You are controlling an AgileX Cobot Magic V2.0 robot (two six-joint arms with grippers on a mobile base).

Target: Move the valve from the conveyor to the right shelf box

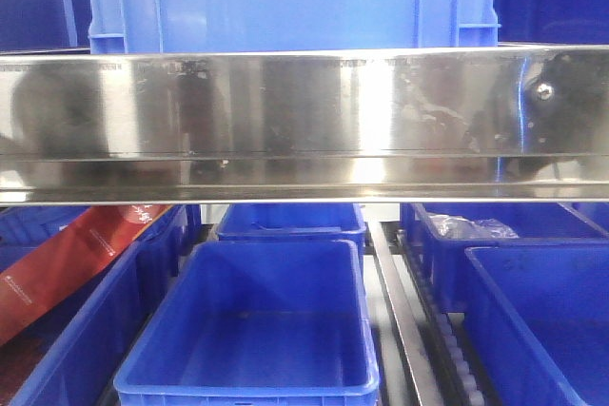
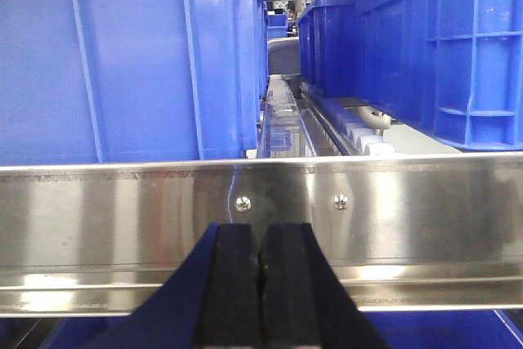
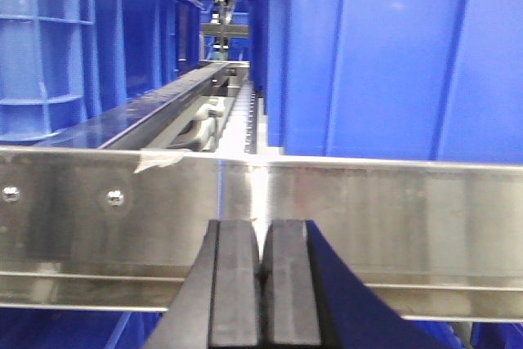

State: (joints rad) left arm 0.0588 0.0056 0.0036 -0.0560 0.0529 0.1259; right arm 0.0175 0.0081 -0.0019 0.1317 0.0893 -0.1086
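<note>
Two grippers are pointing at a steel shelf rail, each with its black pads pressed together and nothing between them: the left gripper [image 2: 261, 284] is facing the rail [image 2: 261, 230] just below two screws [image 2: 243, 203], and the right gripper [image 3: 263, 284] is sitting before the same kind of rail [image 3: 392, 226], right of a peeling strip of tape [image 3: 159, 161]. Neither the valve nor the conveyor is showing in any view. Blue crates [image 2: 122, 55] are standing on the shelf above the rail, along its front edge, with a roller track [image 2: 359, 128] running between them. In the front view, a blue bin [image 1: 252, 325] is sitting below the rail [image 1: 304, 121], apparently holding nothing. Another bin [image 1: 495, 221] toward the right is holding what may be a clear plastic bag [image 1: 471, 227].
</note>
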